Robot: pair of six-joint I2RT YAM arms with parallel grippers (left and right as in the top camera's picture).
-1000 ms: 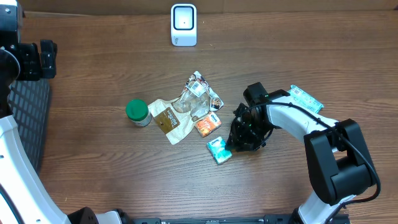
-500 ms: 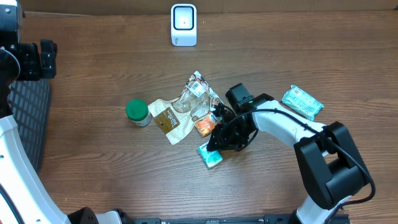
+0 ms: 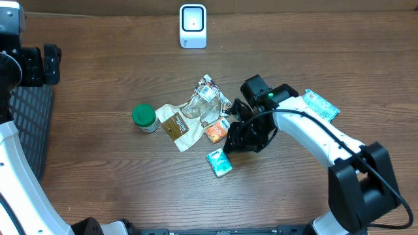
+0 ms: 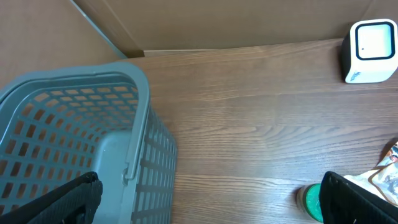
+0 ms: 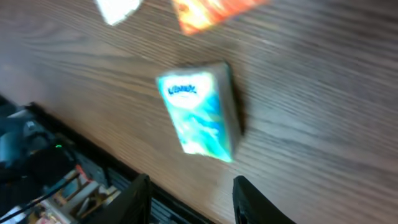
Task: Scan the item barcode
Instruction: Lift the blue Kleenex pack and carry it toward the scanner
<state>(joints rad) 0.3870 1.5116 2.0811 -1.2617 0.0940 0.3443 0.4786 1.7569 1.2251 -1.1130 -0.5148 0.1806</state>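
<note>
A teal Kleenex tissue pack (image 3: pixel 220 163) (image 5: pixel 200 115) lies flat on the wooden table, in front of the pile of packets. My right gripper (image 3: pixel 236 141) (image 5: pixel 191 202) hovers just to the right of it, open, with nothing between its fingers (image 5: pixel 139 198); the pack lies beyond the fingertips. The white barcode scanner (image 3: pixel 193 26) (image 4: pixel 372 42) stands at the far edge of the table. My left gripper (image 3: pixel 38 63) (image 4: pixel 208 208) is wide open and holds nothing, at the far left above a grey basket (image 4: pixel 74 124).
An orange packet (image 3: pixel 217 132), crumpled wrappers (image 3: pixel 196 108) and a green-lidded jar (image 3: pixel 144 118) sit mid-table. A second teal pack (image 3: pixel 319 104) lies at the right. The basket (image 3: pixel 29 124) stands at the left edge.
My right gripper swept left to the tissue pack and nudged it a little left and toward the front edge. It has since drawn back slightly. The left arm has not moved.
</note>
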